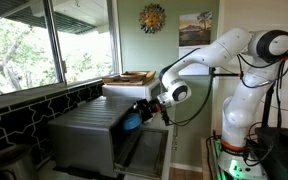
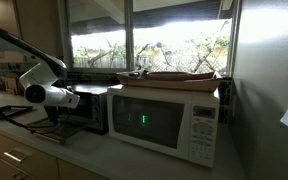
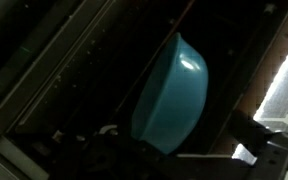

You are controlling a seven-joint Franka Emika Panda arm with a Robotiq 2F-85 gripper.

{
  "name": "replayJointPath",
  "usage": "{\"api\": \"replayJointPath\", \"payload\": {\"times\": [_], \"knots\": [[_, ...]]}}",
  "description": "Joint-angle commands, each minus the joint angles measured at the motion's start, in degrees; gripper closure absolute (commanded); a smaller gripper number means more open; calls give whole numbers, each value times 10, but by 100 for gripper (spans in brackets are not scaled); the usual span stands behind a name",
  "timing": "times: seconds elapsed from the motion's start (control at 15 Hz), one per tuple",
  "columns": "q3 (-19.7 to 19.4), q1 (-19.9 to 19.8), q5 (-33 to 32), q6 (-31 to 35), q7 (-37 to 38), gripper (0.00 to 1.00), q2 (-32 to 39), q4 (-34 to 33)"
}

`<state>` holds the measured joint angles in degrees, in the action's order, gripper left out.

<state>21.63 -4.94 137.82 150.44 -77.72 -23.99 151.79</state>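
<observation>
The teal bowl [image 3: 174, 95] lay tilted inside the dark toaster oven [image 1: 89, 135], just in front of the gripper [image 1: 144, 113], whose opening I could not tell; it seemed light, stiff and slippery, so the thin rim looked the best place to grasp.

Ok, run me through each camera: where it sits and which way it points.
Exterior view: side-on to the toaster oven, looking along the window; the white arm and tool show.
Exterior view: faces the microwave front and window; only the arm's wrist end shows.
Wrist view: on the wrist, looking into the dark oven at a teal bowl.
Shared: both exterior views show the oven and arm.
</observation>
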Motion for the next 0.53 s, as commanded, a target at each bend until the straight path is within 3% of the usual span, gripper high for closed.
{"api": "replayJointPath", "payload": {"times": [0.0,0.2,0.27,0.47], "knots": [[24,-12,7,9,-57,0,21,-21],[24,-9,-11,-1,-73,0,28,-17],[-1,17,-45,-12,-52,0,35,-14],[-13,28,-93,-9,-44,0,46,-14]]}}
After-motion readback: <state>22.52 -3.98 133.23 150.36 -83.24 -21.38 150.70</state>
